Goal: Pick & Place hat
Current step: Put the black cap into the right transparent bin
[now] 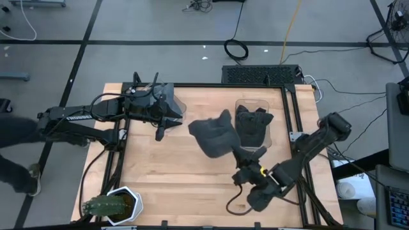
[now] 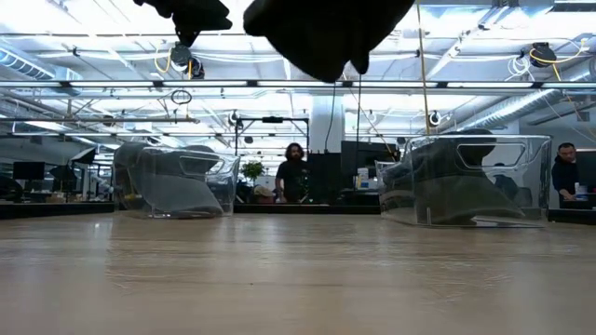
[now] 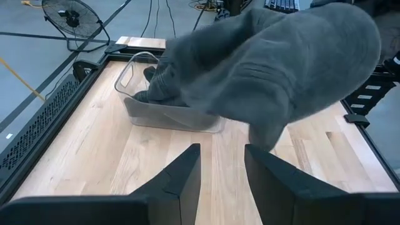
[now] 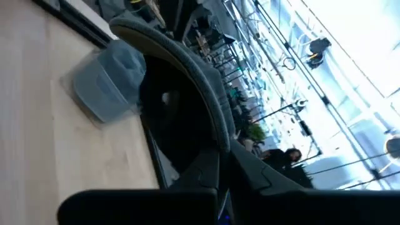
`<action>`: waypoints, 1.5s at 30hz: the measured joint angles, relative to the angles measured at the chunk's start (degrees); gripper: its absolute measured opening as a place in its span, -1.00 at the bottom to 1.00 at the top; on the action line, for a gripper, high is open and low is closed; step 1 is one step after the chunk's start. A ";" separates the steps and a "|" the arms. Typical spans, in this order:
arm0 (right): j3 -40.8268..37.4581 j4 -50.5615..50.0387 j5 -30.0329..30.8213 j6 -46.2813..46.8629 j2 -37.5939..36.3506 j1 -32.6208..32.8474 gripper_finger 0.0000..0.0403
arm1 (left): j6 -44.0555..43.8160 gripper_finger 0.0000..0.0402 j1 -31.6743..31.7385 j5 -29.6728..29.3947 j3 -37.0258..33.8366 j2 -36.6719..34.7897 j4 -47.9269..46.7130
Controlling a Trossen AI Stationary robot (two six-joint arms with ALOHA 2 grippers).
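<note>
My right claw (image 1: 241,153) is clamped tight on the edge of the dark grey hat (image 1: 214,133), and the hat hangs from it in the air above the middle of the table (image 1: 166,172). In the low view the hat (image 2: 326,33) shows only at the top of the picture, clear of the wood. From my right wrist, the brim (image 4: 187,69) curves up out of my closed fingers. Just beside the hat, toward my right arm's side of the table, stands a clear plastic bin (image 1: 254,124) with more dark hats piled in it. A second clear bin (image 1: 174,105) sits at the far left of the table, under my left arm. My left claw (image 1: 161,131) hovers near that bin with its fingers (image 3: 181,181) partly apart and nothing between them, facing the hanging hat across bare wood. People stand in the room beyond the table.
</note>
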 joint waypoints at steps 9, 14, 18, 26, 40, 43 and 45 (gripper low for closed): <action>0.00 -5.72 -1.82 -3.86 -1.46 -6.95 -1.00 | 0.00 -0.35 -0.01 0.00 -0.01 -0.01 0.01; 0.00 -7.36 -40.35 0.81 -6.16 -14.13 -1.00 | 0.00 -0.35 -0.01 0.00 -0.02 0.00 -0.02; -0.02 -9.51 -71.47 5.56 -11.39 -19.28 -1.00 | 0.00 -0.35 -0.01 0.00 -0.02 0.00 0.00; 0.01 -23.61 -56.86 19.29 -26.04 -17.07 -1.00 | 0.00 -0.35 -0.01 0.00 -0.01 -0.01 0.01; 1.75 -68.85 -42.76 55.24 -30.15 -13.94 -1.00 | 0.00 -0.35 -0.01 0.01 -0.01 -0.01 0.01; -2.65 -63.15 -43.42 54.64 -29.86 -13.97 -1.00 | 0.00 -0.35 -0.01 0.00 -0.02 -0.02 0.01; -5.09 -58.61 -44.71 53.18 -29.42 -13.92 -1.00 | 0.00 -0.35 -0.01 0.00 -0.02 -0.01 0.01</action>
